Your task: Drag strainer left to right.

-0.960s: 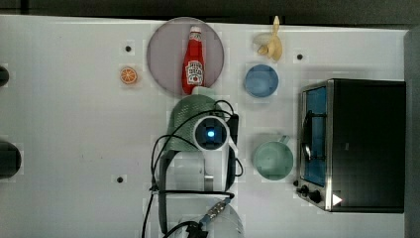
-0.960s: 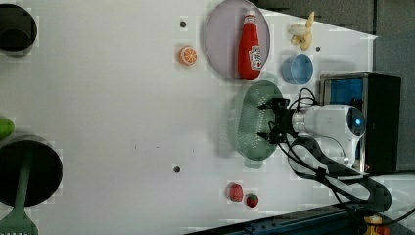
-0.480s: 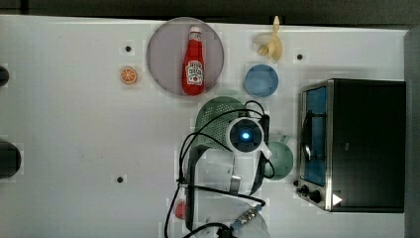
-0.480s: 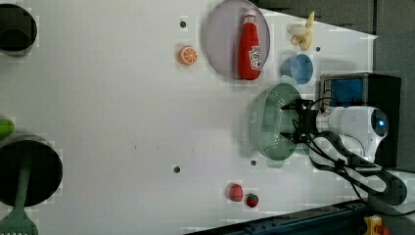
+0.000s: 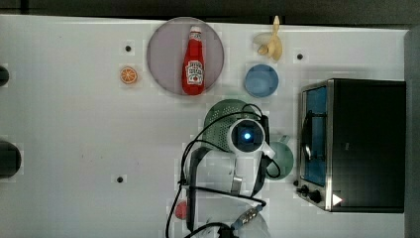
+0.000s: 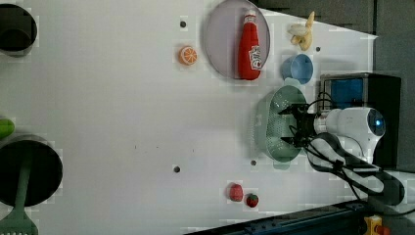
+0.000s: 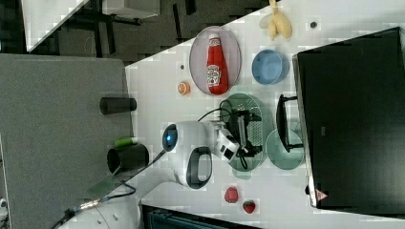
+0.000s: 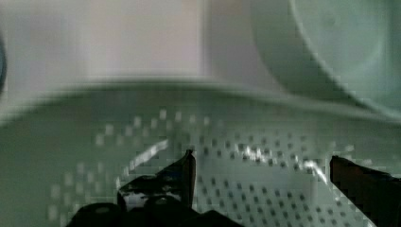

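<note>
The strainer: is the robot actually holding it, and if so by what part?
Nothing is clamped. The end effector sits open inside the strainer, its fingertips apart above the perforated floor, gripping no rim or wall.

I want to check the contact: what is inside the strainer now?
The gripper reaches inside the strainer, its two dark fingers apart over the perforated floor. Nothing else lies in the visible part; in the top view the arm covers much of the basin.

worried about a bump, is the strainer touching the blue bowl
Apart. The right view shows a strip of white table between the strainer and the blue bowl.
</note>
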